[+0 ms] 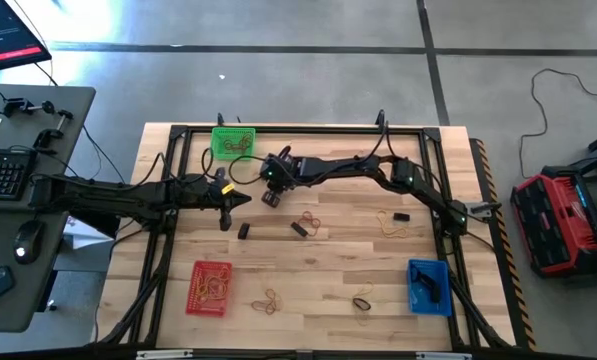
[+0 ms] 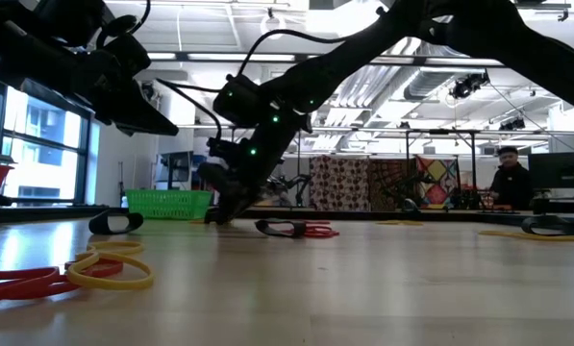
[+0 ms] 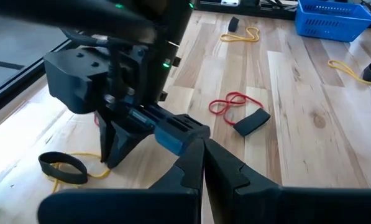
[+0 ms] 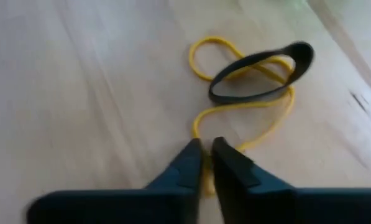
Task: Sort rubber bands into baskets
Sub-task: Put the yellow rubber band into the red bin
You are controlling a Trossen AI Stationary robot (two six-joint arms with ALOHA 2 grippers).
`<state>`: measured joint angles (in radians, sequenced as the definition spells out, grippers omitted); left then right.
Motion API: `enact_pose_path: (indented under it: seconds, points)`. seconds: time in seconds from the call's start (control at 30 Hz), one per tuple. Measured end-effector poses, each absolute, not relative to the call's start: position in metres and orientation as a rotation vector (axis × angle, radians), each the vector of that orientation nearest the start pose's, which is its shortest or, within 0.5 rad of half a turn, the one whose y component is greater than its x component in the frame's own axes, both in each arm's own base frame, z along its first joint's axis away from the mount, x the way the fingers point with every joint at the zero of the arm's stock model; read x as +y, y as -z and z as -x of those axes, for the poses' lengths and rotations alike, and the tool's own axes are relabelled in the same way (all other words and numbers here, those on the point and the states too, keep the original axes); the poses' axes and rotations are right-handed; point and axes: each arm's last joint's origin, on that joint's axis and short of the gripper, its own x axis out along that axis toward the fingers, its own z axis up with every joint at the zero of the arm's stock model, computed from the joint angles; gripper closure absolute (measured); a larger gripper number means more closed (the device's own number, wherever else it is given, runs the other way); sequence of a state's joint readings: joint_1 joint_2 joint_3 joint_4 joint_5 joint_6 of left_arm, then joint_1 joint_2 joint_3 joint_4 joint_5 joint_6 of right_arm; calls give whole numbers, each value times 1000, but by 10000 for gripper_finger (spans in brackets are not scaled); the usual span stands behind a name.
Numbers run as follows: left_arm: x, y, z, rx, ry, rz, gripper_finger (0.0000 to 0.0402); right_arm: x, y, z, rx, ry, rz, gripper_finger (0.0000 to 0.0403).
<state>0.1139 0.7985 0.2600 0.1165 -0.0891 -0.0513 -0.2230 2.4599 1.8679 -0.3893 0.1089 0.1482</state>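
Our right gripper pinched the yellow band nearly shut; the black band on top could snag.

Both arms are matte black, jointed and boxy, with thin black cables looped along them. Green lights glow on the right arm; dark tapered fingers end it.

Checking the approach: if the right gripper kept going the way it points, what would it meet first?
Probably the yellow band on the table just beyond the right gripper, then the black band lying across it. Depth is uncertain.
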Motion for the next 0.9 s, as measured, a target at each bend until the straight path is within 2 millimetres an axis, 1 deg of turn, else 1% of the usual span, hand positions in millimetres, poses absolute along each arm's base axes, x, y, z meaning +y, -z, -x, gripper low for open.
enact_pose_path:
  seconds: [0.07,0.17,0.27,0.43,0.7,0.9]
  points:
    - [21,-179,-164,418,-211,56,399,-115,-104,-503,956,381,-158,394]
    - [21,-179,-164,418,-211,56,399,-112,-106,-503,952,383,-142,389]
    - [21,-179,-164,418,-211,55,399,-112,-111,-503,946,376,-123,400]
    - [21,-179,-164,418,-213,55,399,-108,-121,-503,932,367,-95,402]
    - [21,-179,-164,418,-216,55,399,-108,-137,-501,910,383,-64,403]
    - [21,-179,-164,418,-215,55,399,-108,-138,-501,908,381,-56,403]
